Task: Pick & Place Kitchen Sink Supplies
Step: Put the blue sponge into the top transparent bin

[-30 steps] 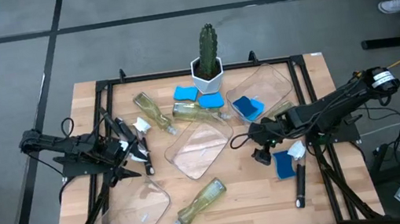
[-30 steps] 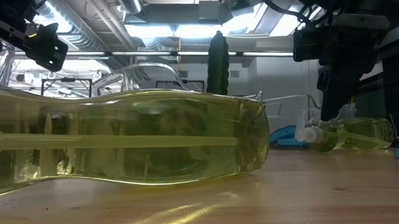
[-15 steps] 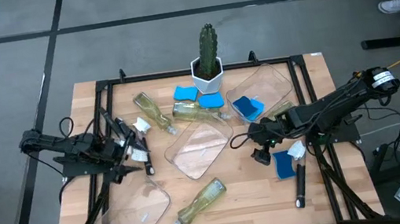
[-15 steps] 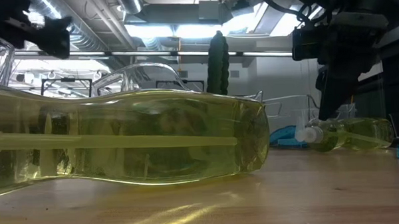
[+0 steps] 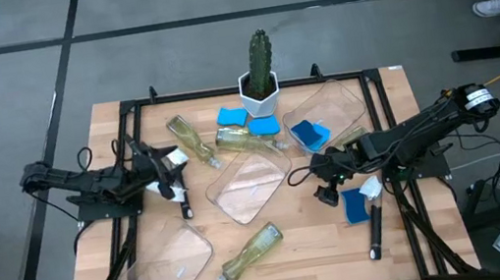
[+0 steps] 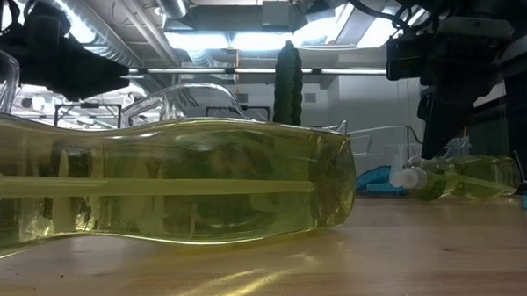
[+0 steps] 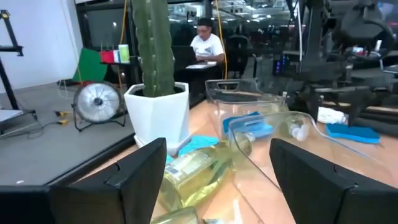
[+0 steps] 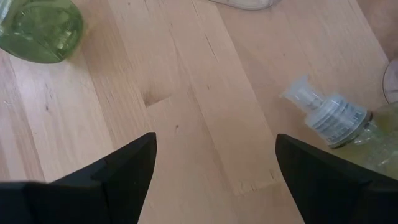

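Clear bottles of yellow-green liquid lie on their sides: one (image 5: 252,251) near the front edge, two (image 5: 188,137) (image 5: 240,137) in front of the cactus, and one with a white pump (image 8: 326,115) beside my right gripper. Blue sponges lie by the pot (image 5: 232,118), in the far right tray (image 5: 309,134) and at the right (image 5: 354,206). A black-handled brush (image 5: 375,231) lies at the right. My left gripper (image 7: 217,152) stands open at the table's left, level, pointing at the cactus. My right gripper (image 8: 214,149) hangs open over bare wood, tilted down.
A green cactus in a white pot (image 5: 260,74) stands at the far edge. Clear shallow trays lie at the far right (image 5: 333,98), in the middle (image 5: 247,188) and at the near left (image 5: 169,263). A black frame (image 5: 127,114) runs around the tabletop.
My left gripper has swung round from pointing toward the near right to pointing toward the cactus, rolling a little and shifting toward the table's far edge. It stays open. My right gripper has kept still.
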### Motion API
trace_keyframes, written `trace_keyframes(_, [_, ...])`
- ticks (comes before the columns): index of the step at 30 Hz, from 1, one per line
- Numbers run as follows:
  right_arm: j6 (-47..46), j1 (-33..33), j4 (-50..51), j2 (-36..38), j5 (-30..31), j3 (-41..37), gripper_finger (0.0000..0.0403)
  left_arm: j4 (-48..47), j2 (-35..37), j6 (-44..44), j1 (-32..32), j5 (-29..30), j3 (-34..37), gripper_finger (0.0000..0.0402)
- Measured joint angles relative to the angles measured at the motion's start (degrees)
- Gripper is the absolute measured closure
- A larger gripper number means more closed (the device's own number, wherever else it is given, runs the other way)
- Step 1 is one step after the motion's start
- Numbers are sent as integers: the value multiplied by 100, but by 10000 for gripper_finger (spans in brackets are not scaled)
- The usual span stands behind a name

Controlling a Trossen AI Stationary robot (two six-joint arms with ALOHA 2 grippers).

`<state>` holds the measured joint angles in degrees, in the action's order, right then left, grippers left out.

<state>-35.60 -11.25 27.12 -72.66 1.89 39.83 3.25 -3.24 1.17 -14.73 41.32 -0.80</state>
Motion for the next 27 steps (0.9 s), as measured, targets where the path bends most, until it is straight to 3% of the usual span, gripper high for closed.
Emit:
trace_keyframes(5, [3,3,48,0,-146,0,79,4,-117,129,78,-337,0,121])
trace_keyframes(13, [-77,4,333,2,-814,0,79,-28,-364,319,660,-1758,0,121])
trace_keyframes(17, [-193,7,618,2,-946,0,79,10,-556,511,1365,-2347,0,121])
trace_keyframes(24, [-391,59,706,4,-910,0,79,212,-849,735,2994,-4460,2,121])
trace_keyframes(27, [-604,59,708,4,-911,0,79,130,-964,881,3492,-4979,2,121])
